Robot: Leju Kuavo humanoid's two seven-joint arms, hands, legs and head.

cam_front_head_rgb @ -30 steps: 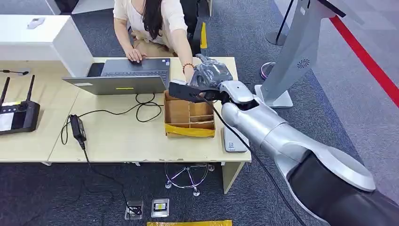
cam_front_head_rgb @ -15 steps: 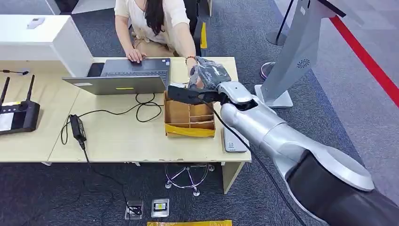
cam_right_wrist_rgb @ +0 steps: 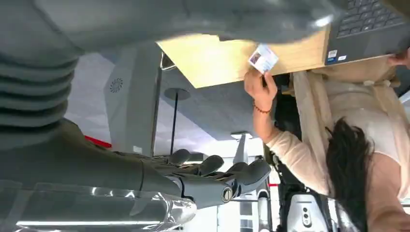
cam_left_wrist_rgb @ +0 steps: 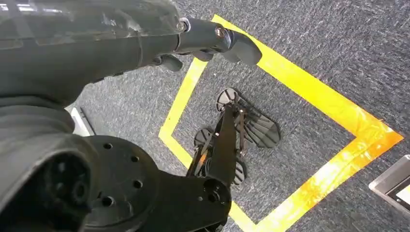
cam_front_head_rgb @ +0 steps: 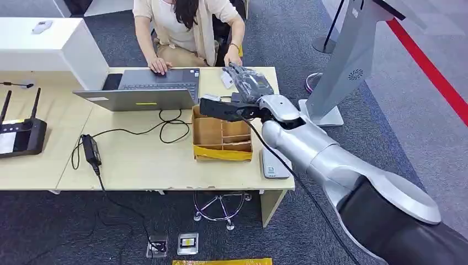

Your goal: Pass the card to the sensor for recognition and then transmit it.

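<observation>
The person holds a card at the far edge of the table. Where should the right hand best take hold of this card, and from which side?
Probably at the card's free end, the one away from the person's hand, with the right hand coming from the robot's side of the table. The card is thin and flat, so only a pinch across its two faces would hold it.

White card (cam_right_wrist_rgb: 263, 58) with small photo, in person's fingers at table edge.
</observation>
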